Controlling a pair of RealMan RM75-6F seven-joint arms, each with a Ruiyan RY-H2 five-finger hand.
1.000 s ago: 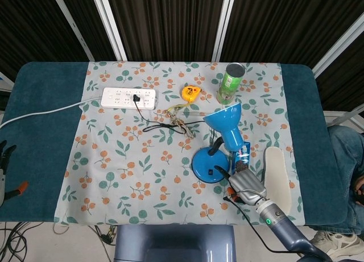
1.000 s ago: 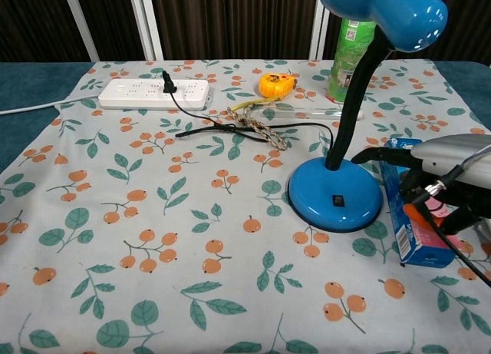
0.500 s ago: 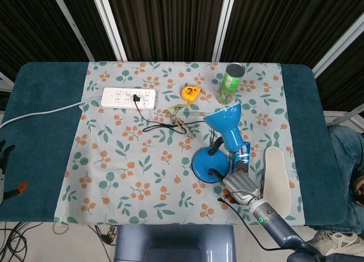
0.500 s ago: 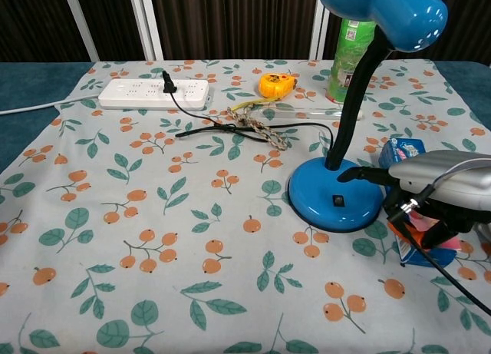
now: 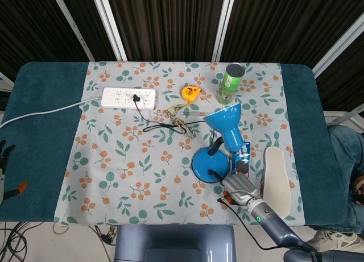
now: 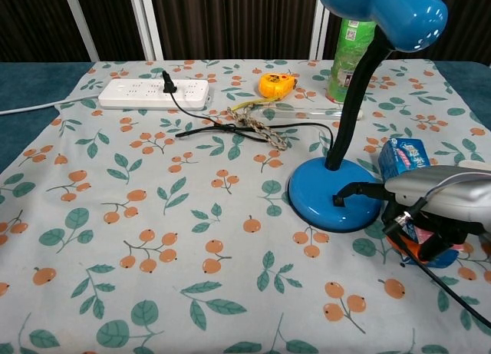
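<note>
A blue desk lamp stands at the right of the flowered cloth, base under its shade. My right hand sits low at the base's right side. One dark finger stretches over the base's rim to the small switch, and the others curl under the silver back of the hand, holding nothing. A blue box lies just behind the hand. My left hand shows only at the far left edge, fingers apart, off the cloth.
A white power strip with a black plug lies at the back left. Its cord runs to a tangle. A yellow tape measure and green can stand behind. A white insole lies right.
My right hand has slid left and down along the blue box, and its outstretched finger now lies on the lamp base. The left hand has not moved.
</note>
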